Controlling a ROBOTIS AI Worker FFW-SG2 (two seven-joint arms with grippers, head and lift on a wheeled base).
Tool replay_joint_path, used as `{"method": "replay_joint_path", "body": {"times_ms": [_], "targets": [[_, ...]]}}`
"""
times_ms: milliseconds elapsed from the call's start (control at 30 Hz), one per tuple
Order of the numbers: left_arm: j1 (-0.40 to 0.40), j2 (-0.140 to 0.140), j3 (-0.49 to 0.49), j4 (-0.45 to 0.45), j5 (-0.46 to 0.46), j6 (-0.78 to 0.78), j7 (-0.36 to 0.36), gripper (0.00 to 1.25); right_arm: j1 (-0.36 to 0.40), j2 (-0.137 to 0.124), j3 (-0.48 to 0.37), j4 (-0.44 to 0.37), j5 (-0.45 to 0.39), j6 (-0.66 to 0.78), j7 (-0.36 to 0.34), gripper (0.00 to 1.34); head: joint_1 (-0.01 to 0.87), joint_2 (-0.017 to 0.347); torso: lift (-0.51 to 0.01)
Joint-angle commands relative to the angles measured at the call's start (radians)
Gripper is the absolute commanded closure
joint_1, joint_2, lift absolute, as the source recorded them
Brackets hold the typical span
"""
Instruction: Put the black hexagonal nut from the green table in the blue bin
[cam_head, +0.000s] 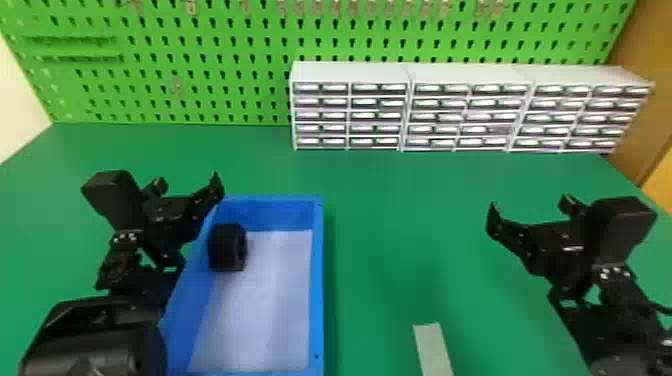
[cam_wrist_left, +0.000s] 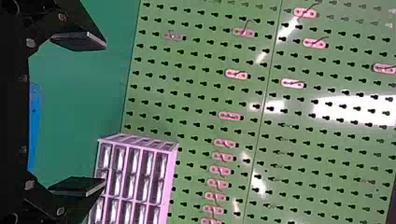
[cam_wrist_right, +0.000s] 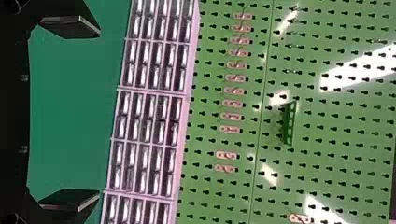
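Workshop, or a lab bench fitted out like one. Perforated green pegboard (cam_head: 210, 107) upright behind the far edge of the green table (cam_head: 390, 210); rows of slots, small hooks (cam_wrist_left: 230, 115) fixed in it. Pale small-parts drawer cabinets (cam_head: 350, 73) side by side along that edge, toward the far right corner.

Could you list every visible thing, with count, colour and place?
hexagonal nut: 1, black, in bin, left side
bin: 1, blue, table's left half
table: 1, green, beneath bin
strip: 1, pale, right of bin
cabinets: 3, whitish, table's far right
pegboard: 1, green, behind table
hooks: many, pale, on pegboard
rack: 1+, green, pegboard
panel: 1, brown, far right
wall: 1, pale, far left
arms: 2, black, left and right
left gripper: 1, black, near bin
right gripper: 1, black, right side
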Motion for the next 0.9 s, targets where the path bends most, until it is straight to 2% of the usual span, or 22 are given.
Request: {"method": "replay_joint_path", "body": {"times_ms": [0, 867], "targets": [[0.000, 0.000, 0.001, 0.000, 0.001, 0.000, 0.000, 0.24, 0.001, 0.000, 0.001, 0.000, 0.000, 0.000, 0.000, 0.09, 0.686, 0.051, -0.097], [0.002, 0.000, 0.001, 0.000, -0.001, 0.000, -0.002, 0.24, -0.001, -0.002, 0.001, 0.000, -0.002, 0.000, 0.000, 0.09, 0.686, 0.051, -0.097]]}}
